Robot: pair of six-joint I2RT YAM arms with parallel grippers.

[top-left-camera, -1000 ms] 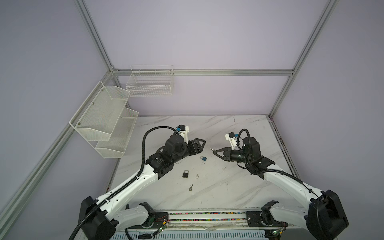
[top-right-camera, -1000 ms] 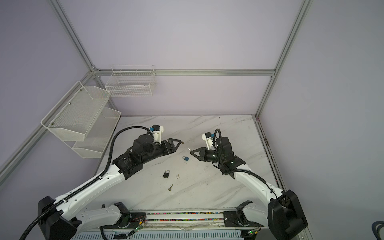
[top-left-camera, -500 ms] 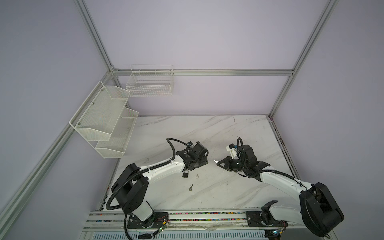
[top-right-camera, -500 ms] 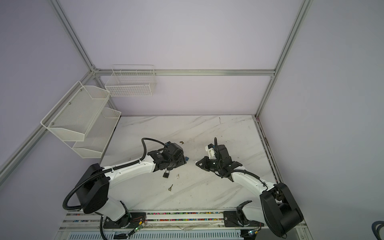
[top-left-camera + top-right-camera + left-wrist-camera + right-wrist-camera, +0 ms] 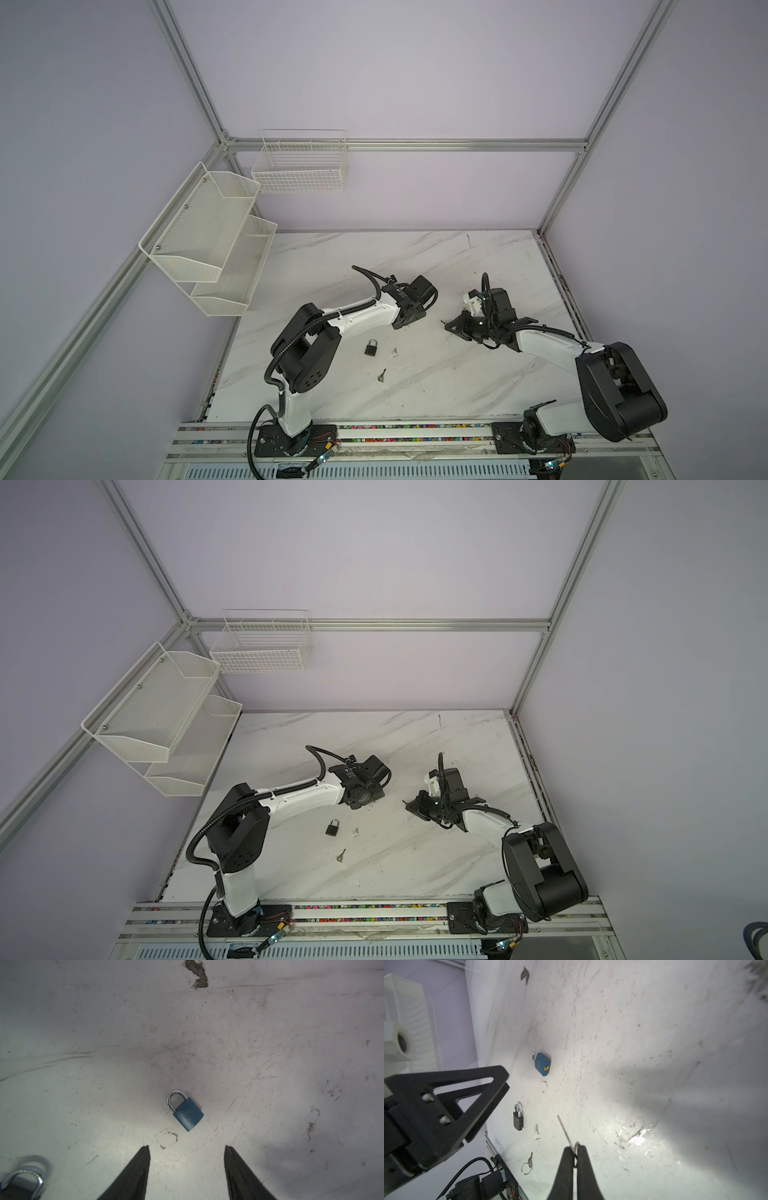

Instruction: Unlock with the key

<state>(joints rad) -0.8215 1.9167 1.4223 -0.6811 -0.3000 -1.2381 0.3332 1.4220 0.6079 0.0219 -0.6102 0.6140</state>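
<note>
Lock-grab step: hovering left gripper [image 5: 187,1147], jaws half open, empty, over blue lock [image 5: 188,1111]; pinching key [image 5: 566,1132] in right gripper [image 5: 575,1153]. Next: lower, clamp body.

The left arm [image 5: 360,322] is stretching low toward the middle, wrist bent down, and the left gripper [image 5: 187,1147] is pointing downward with its jaws standing apart, holding nothing. The right arm [image 5: 544,343] is reaching inward, and the right gripper [image 5: 575,1148] is pinching a key [image 5: 564,1130] between pressed-together fingertips
</note>
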